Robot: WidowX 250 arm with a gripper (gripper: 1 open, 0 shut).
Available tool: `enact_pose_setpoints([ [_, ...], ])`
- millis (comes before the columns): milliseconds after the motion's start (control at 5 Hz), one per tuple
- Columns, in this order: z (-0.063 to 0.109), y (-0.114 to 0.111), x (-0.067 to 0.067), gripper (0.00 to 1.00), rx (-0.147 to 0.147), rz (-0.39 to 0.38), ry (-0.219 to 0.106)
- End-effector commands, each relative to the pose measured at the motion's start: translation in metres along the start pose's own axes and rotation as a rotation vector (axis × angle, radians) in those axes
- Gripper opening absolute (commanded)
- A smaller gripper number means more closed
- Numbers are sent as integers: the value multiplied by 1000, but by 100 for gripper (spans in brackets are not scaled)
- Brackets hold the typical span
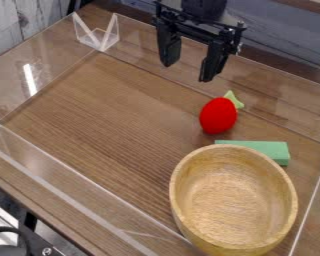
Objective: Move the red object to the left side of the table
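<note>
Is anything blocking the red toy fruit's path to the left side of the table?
Nothing visible: the small red toy fruit has bare brown wood-grain table to its left; the green block and wooden bowl lie nearer the camera.

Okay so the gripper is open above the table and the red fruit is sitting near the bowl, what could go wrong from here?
1. The red object is round, so the open gripper, jaws apart and not yet over it, might nudge it into a roll instead of closing on it.
2. The green block and wooden bowl sit close by; a jaw coming down off-centre could hit them.
3. The clear acrylic wall on the table's left is hard to see, so the carry could clip it.
</note>
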State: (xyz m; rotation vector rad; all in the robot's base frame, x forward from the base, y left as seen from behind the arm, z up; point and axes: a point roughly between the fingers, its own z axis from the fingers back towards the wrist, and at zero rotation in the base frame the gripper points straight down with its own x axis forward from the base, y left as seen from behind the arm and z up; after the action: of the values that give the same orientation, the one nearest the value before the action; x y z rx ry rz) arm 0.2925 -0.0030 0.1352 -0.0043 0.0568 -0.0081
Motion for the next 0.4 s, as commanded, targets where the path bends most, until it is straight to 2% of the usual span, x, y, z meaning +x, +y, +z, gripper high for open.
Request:
enact_pose_setpoints([
  [0,-15,-8,8,100,-13,57,-1],
  [200,-35,-20,20,100,-30,100,-6],
])
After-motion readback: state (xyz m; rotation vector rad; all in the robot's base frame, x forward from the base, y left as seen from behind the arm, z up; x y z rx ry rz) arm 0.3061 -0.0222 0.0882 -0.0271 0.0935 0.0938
